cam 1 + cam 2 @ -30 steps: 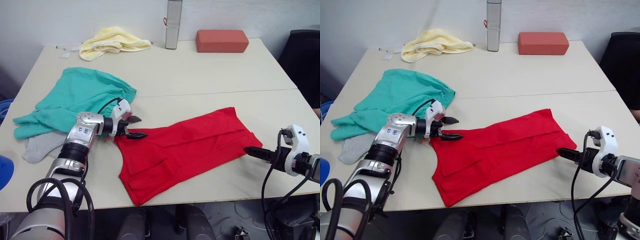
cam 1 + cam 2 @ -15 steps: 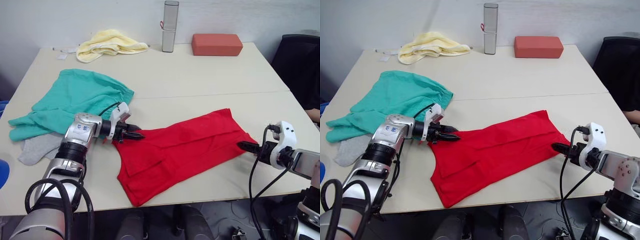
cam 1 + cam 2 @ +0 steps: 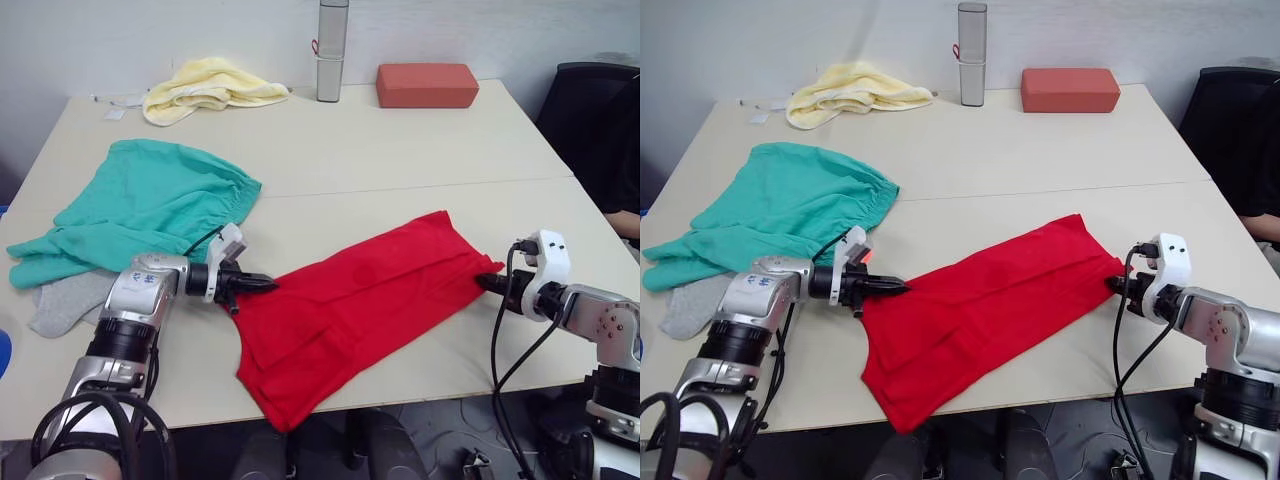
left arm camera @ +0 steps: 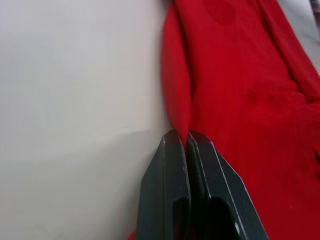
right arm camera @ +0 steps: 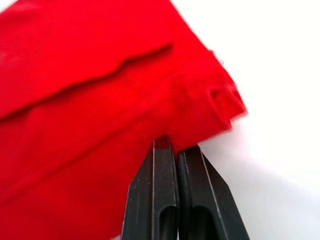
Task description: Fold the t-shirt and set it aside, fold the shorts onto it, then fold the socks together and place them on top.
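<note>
We see a pale beige table [image 3: 400, 150] with a seam running across its middle. The red t-shirt [image 3: 350, 310] lies partly folded at the centre, stretching from 7 o'clock toward 3 o'clock. At 9 o'clock the teal shorts [image 3: 150, 205] spread flat, their near edge overlapping a grey sock [image 3: 65, 305] at 8 o'clock. At 11 o'clock lies a crumpled pale yellow towel [image 3: 205, 85]. At 12 o'clock a grey cylindrical container [image 3: 331, 50] stands upright, with a brick-red block [image 3: 427, 85] beside it at 1 o'clock.
</note>
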`<action>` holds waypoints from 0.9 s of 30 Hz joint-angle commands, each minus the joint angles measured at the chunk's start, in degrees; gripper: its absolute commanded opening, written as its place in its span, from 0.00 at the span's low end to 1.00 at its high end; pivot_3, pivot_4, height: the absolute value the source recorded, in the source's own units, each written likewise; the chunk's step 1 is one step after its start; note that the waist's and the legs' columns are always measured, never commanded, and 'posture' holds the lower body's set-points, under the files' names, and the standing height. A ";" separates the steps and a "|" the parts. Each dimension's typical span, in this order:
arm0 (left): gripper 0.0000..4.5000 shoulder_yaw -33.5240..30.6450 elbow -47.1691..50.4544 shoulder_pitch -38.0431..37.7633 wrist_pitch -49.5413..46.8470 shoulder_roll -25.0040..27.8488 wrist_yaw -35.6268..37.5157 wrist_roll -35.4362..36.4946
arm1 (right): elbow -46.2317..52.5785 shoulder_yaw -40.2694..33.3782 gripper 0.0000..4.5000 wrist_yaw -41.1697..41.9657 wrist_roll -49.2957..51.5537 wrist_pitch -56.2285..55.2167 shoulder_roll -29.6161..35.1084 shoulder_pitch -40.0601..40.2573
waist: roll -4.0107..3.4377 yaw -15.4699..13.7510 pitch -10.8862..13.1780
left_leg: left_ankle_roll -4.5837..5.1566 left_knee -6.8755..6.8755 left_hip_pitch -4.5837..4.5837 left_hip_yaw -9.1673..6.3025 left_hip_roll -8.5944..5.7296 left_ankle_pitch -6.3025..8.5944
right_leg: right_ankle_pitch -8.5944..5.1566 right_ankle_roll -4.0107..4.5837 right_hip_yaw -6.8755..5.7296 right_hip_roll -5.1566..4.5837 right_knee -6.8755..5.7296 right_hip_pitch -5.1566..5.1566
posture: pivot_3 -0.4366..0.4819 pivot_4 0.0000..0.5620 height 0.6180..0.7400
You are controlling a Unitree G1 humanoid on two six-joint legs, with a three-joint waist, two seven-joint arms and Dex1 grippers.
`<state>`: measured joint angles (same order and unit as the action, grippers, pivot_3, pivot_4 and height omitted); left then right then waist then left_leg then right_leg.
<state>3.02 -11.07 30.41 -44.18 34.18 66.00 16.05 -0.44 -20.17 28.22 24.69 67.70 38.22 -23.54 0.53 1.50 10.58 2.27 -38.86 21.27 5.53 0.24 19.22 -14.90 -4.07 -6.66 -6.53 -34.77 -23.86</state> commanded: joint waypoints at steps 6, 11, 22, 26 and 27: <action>0.00 -6.81 20.31 -10.76 -6.96 -0.11 -11.10 5.92 | -20.66 9.64 0.01 3.46 -8.05 -19.33 2.62 -15.87 | -0.31 0.07 0.19 | -0.08 0.02 0.01 0.05 0.00 -0.05 | 0.00 0.01 0.05 0.01 0.05 -0.09 | 0.48 0.27 1.00; 0.00 -10.57 30.96 -17.03 -11.21 -2.89 -18.45 10.16 | -30.35 13.24 0.01 4.70 -10.64 -26.95 0.33 -22.14 | -0.33 -0.07 0.20 | -0.08 0.02 0.07 0.05 0.00 -0.10 | -0.02 0.03 0.03 0.01 -0.02 -0.12 | 0.48 0.27 1.00; 0.11 -11.84 41.75 -27.29 -11.17 -12.04 -32.75 12.67 | -40.13 14.72 0.14 8.37 -13.70 -35.69 0.52 -25.43 | -0.34 -0.49 0.21 | -0.04 -0.09 0.13 0.04 -0.01 -0.16 | 0.00 0.00 0.02 0.01 0.06 -0.10 | 0.48 0.27 1.00; 0.38 -15.22 37.93 -25.84 -9.52 -6.10 -29.88 13.30 | -33.89 14.07 0.45 13.08 -12.76 -32.16 4.84 -22.77 | -0.43 -1.09 0.26 | -0.06 -0.09 0.13 0.03 -0.02 -0.16 | -0.01 0.02 0.01 0.01 0.07 -0.12 | 0.48 0.27 1.00; 0.45 -15.82 36.34 -25.18 -8.35 -4.12 -27.95 13.66 | -31.50 13.81 0.53 14.58 -12.07 -30.44 6.21 -21.63 | -0.45 -1.31 0.27 | -0.06 -0.09 0.13 0.03 -0.01 -0.16 | -0.01 0.03 0.01 0.01 0.09 -0.12 | 0.48 0.27 1.00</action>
<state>-10.29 26.56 4.34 -54.50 28.02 35.53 28.74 -36.65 -4.92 40.25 11.47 35.40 41.75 -45.78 0.08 0.19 10.85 2.21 -38.95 21.40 5.55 0.22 19.06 -14.92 -4.03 -6.65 -6.52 -34.67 -23.99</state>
